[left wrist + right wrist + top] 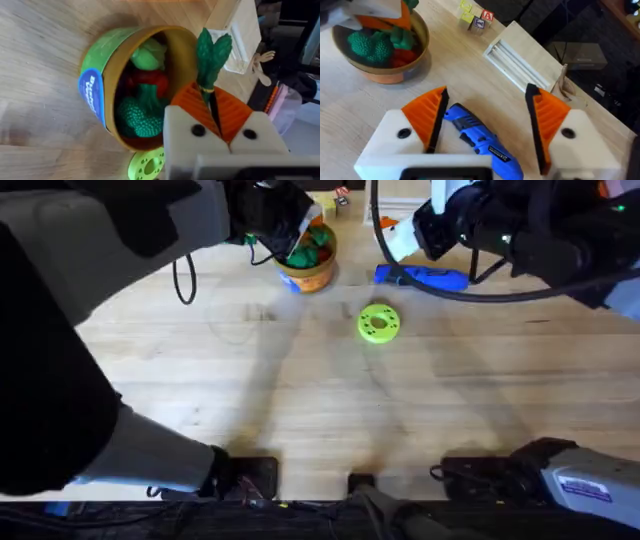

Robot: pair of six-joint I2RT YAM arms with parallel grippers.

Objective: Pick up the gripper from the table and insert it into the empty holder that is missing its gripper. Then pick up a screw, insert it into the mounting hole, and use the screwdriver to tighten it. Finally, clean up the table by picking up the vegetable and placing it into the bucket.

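My left gripper (216, 107) is shut on the slim dark-green vegetable (212, 55), whose leafy end sticks out past the orange pads. It hangs just over the rim of the yellow-orange bucket (115, 75), which holds several toy vegetables. From overhead the left gripper (305, 230) is over the bucket (310, 268) at the table's far middle. My right gripper (490, 107) stands open above the blue screwdriver (475, 135), which lies flat on the table (300, 400). The screwdriver (420, 277) is to the right of the bucket. The loose gripper, the holder and the screw are out of view.
A lime-green disc (378, 322) with holes lies in front of the bucket and screwdriver. A slotted wooden block (520, 55) and small letter cubes (477, 17) sit near the far edge. A black cable (185, 280) trails on the left.
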